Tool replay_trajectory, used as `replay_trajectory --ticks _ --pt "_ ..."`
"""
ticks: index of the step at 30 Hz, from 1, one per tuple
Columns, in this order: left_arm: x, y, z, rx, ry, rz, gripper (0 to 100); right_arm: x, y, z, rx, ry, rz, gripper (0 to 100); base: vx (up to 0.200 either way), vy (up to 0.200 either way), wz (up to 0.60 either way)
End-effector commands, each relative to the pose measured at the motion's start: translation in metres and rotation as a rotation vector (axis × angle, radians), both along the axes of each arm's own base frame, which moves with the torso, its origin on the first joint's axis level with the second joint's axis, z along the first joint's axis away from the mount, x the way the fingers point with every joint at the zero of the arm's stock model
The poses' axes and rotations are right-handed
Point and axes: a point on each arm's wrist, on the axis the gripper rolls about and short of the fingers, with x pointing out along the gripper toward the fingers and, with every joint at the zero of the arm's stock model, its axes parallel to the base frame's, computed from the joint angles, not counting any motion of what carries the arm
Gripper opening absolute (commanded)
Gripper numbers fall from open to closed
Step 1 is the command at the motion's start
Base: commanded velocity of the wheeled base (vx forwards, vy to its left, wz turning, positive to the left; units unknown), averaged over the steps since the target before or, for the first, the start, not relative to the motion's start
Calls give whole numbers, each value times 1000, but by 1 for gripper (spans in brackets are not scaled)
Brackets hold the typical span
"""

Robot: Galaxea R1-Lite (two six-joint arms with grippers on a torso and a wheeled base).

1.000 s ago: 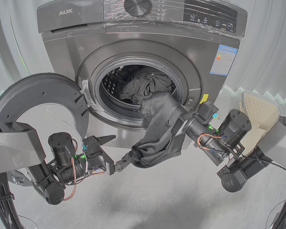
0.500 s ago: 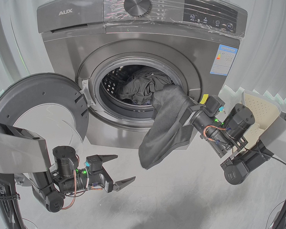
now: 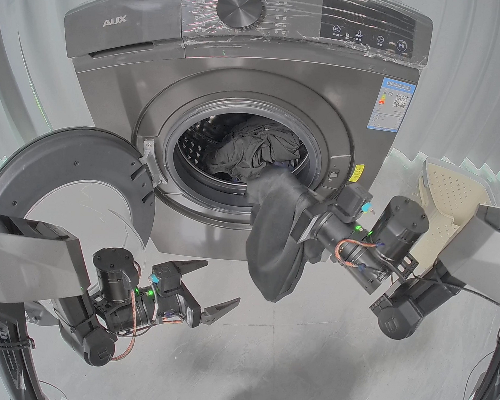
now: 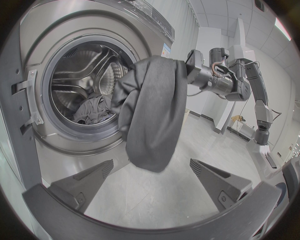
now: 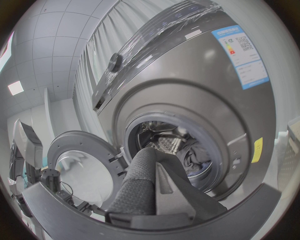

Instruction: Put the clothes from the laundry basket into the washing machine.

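My right claw [image 5: 153,187] was clamped on a dark grey garment [image 3: 276,231] just in front of the washing machine [image 3: 128,90], below and a little to the right of its round opening [image 3: 181,152]. I held the cloth at a bunched fold, and it wrapped over one of my fingers [image 5: 170,190]. The garment's upper end reached the lower rim of that opening, though I could not tell whether it rested on the rim. The rest hung down the machine's front panel, its loose end clear of the floor [image 3: 288,346].

My left claw [image 3: 222,282] stood wide apart and held nothing. It was low in front of the machine, under the hinge side of the opening, with its fingers pointing across toward the hanging garment but apart from it.

Inside the machine's drum lay a heap of dark clothes [image 3: 257,143], piled toward the back and the right side. The machine's door [image 3: 72,159] was swung fully out on the machine's left side. The laundry basket [image 3: 451,199], pale and perforated, stood on the floor beside the machine's right side, behind my right arm.
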Motion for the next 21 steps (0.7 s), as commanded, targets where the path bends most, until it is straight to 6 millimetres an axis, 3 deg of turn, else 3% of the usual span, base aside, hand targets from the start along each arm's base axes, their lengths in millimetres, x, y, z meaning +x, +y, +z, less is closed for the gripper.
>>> replay_trajectory --ticks 1,2,6,21 --pt "5 -2 5 -16 -26 2 100 -3 23 -31 -48 65 33 0 0 0 0" --pt "9 -5 10 -31 -46 0 100 -2 35 -36 -48 61 49 0 0 0 0" --pt "9 -7 16 -44 -63 -8 100 5 51 -45 -45 50 65 0 0 0 0" --pt "18 -20 23 -95 -79 5 100 0 81 -42 -12 15 117 0 0 0 0"
